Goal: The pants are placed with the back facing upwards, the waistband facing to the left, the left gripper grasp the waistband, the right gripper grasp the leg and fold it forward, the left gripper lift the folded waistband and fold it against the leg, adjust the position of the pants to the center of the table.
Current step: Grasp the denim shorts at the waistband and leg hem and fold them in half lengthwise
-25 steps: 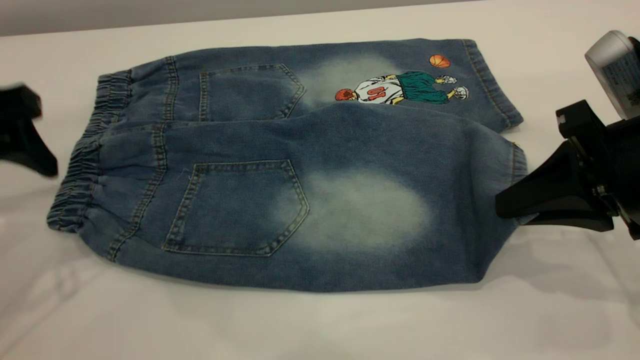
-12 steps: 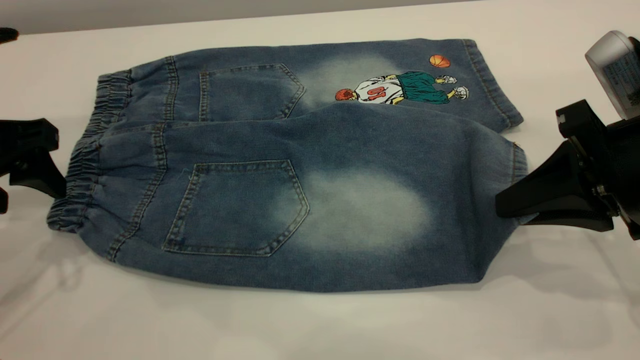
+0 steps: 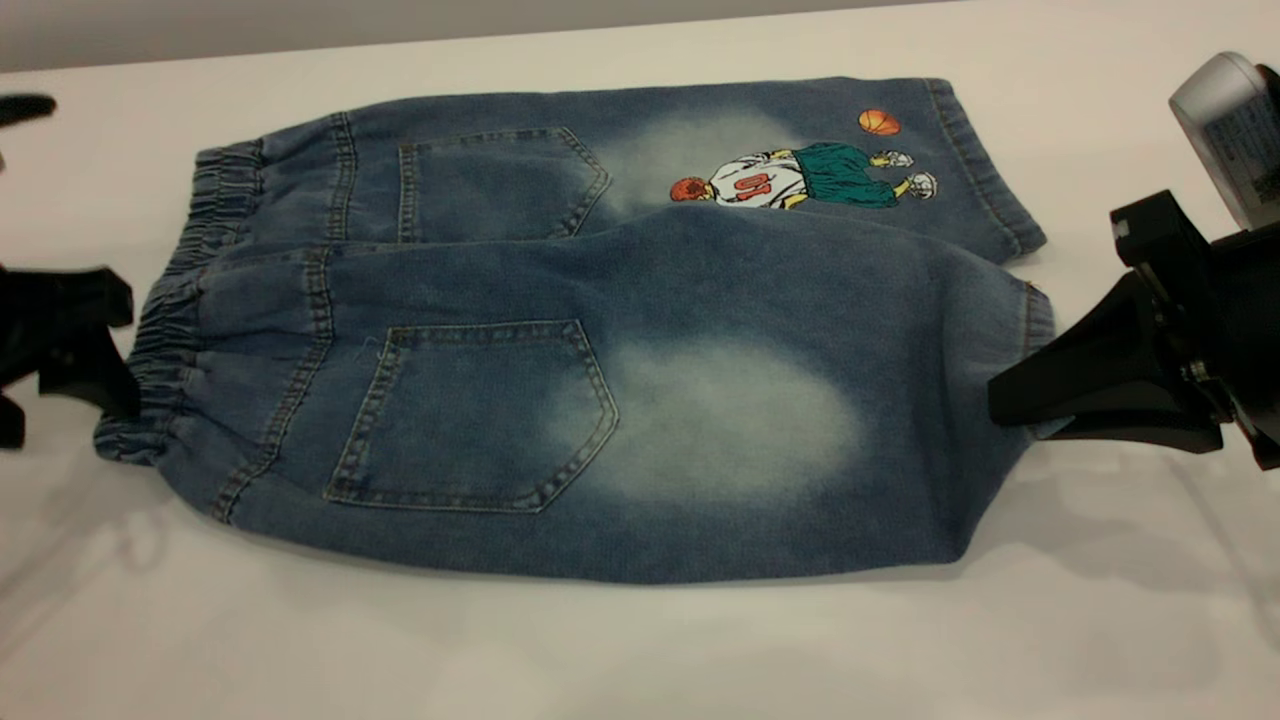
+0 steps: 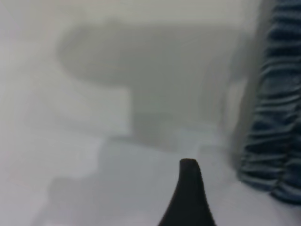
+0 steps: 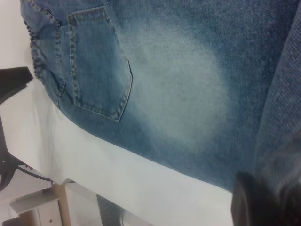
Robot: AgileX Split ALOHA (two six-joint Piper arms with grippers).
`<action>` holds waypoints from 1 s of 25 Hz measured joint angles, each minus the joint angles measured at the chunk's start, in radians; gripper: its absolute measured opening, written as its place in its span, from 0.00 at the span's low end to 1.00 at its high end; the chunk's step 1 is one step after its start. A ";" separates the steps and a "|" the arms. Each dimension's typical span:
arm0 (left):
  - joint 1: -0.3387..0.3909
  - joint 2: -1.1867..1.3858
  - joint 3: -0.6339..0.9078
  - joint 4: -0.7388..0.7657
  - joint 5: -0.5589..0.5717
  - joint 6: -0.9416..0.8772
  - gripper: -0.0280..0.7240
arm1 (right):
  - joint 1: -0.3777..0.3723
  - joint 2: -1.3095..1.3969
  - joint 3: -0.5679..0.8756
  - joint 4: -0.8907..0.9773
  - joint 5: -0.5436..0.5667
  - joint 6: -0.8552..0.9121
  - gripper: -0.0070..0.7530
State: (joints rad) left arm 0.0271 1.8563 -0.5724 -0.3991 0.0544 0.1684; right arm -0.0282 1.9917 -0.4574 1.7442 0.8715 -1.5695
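The pants (image 3: 600,300) lie flat on the table (image 3: 640,640), back pockets up, waistband (image 3: 165,340) to the left. The cartoon-player leg is at the back, and the plain leg (image 3: 740,420) with the pale oval is in front. My right gripper (image 3: 1015,412) is shut on that leg's hem, with denim pinched between its black fingers (image 5: 258,202). My left gripper (image 3: 75,385) stands open at the waistband's outer edge, low over the table. One of its fingertips (image 4: 189,188) shows beside the gathered waistband (image 4: 277,117), with no cloth between its fingers.
White tabletop (image 5: 117,174) surrounds the pants on every side, with wide room in front. The table's far edge runs along the back, and part of my left gripper shows at the far left. A table leg and floor show past the table edge in the right wrist view.
My left gripper has come down at the waistband's edge. My right gripper, still holding the hem, has barely moved. The pants have not shifted.
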 joint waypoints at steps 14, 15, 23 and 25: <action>-0.041 0.068 -0.079 -0.001 0.017 -0.001 0.72 | 0.000 0.000 0.000 0.000 0.001 0.000 0.03; -0.051 0.068 -0.082 -0.001 0.012 -0.001 0.72 | 0.000 0.000 0.000 0.000 0.001 0.000 0.03; -0.062 0.116 -0.082 -0.004 0.025 -0.017 0.72 | 0.000 0.000 0.000 0.000 0.001 0.000 0.03; -0.062 0.137 -0.084 -0.004 0.017 -0.017 0.72 | 0.000 0.000 0.000 0.000 0.001 0.000 0.03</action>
State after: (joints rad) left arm -0.0350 1.9931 -0.6559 -0.4035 0.0711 0.1514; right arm -0.0282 1.9917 -0.4574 1.7442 0.8725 -1.5695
